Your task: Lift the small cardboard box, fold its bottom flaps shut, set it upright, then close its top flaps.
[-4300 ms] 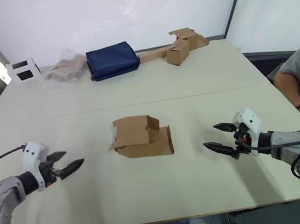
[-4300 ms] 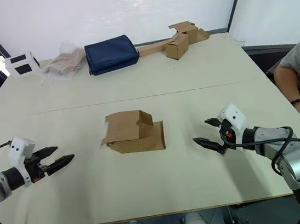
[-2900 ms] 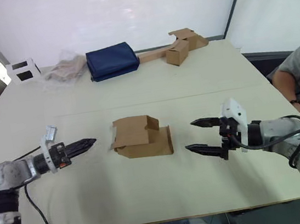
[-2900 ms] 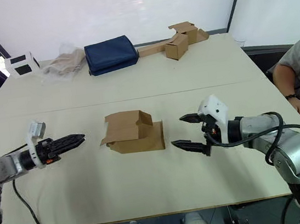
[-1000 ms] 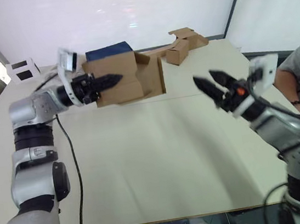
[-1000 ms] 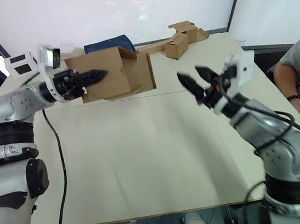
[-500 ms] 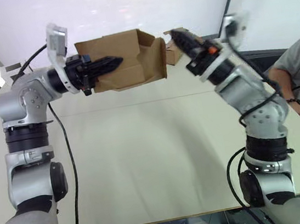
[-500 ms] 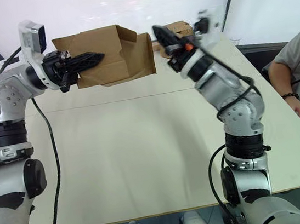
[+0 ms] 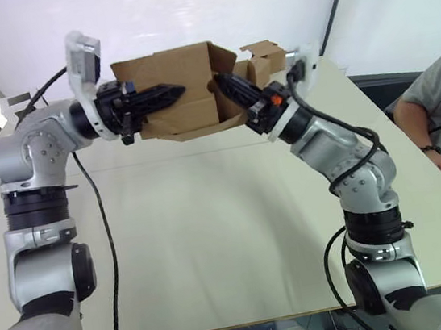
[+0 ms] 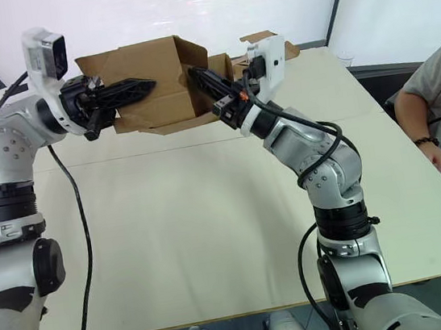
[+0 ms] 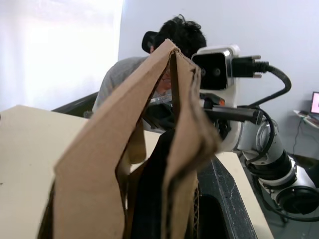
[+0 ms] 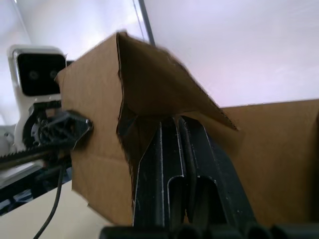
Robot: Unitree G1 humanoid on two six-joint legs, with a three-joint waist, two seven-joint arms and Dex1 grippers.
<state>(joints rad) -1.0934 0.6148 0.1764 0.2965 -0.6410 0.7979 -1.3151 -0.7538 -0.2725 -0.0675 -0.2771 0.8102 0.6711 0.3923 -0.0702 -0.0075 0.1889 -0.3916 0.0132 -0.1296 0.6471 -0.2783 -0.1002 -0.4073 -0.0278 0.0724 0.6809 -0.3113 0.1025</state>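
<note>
Stretching across the lower part of the head views, the table is the largest thing. High above its far part the small cardboard box hangs in the air, partly hiding things on the far edge. The left gripper is clamped on the box's near wall. The right gripper has its fingers pressed together, reaching into the open end; the tips are in plain view in front of a flap.

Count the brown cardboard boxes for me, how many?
3: one box held up in the air, two on the table behind it. Others may be hidden.
</note>
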